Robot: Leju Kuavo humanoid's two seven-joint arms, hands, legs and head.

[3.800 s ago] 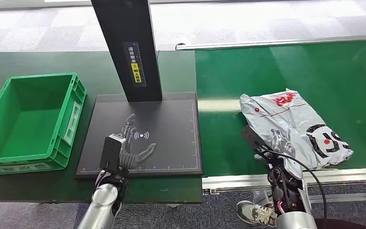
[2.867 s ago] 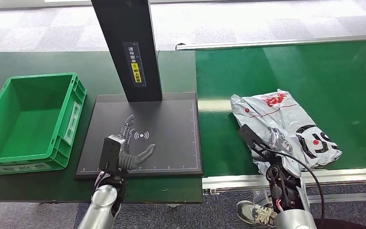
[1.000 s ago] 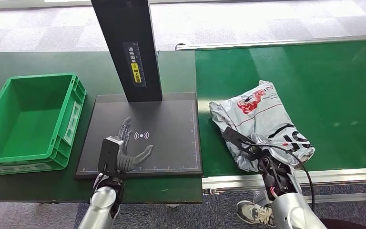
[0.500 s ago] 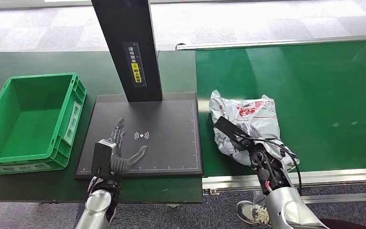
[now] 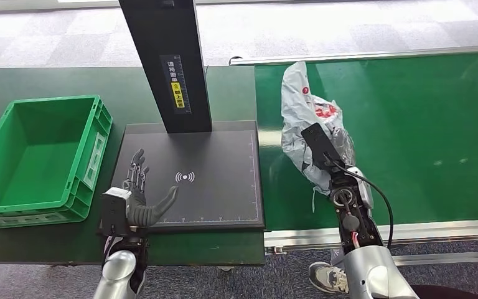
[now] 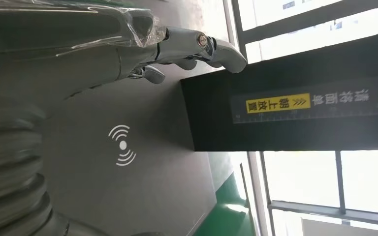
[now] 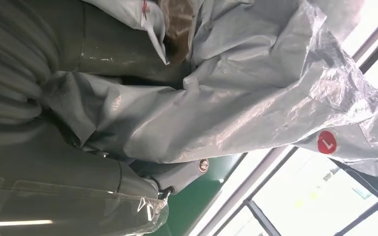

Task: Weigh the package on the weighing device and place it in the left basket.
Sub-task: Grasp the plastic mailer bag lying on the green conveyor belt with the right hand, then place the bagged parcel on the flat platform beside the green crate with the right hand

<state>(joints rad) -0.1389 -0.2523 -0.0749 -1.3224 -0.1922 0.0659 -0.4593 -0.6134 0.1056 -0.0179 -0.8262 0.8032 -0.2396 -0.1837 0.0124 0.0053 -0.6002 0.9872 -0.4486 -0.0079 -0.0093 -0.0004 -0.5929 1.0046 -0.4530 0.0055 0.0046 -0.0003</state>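
Note:
A grey plastic package [image 5: 304,106] with red marks hangs crumpled above the green belt [image 5: 423,124], just right of the scale, and my right hand [image 5: 337,148] grips its lower part. In the right wrist view the package [image 7: 246,98] is bunched against my fingers [image 7: 128,177]. The black weighing plate [image 5: 218,156] with a white signal mark lies bare. My left hand [image 5: 138,194] hovers open over the plate's near-left corner, fingers spread. The left wrist view shows my fingers [image 6: 187,42] above the plate [image 6: 142,187]. The green basket [image 5: 12,205] stands left of the plate with nothing in it.
A black column [image 5: 165,62] with a yellow label rises from the plate's far edge, also seen as the column [image 6: 285,113] in the left wrist view. A metal rail [image 5: 411,229] borders the belt's near side. A person's shoe [image 5: 323,277] shows on the floor below.
My right hand has drawn the package left across the belt and lifted it upright beside the scale. My left hand has slid left toward the plate's near-left corner.

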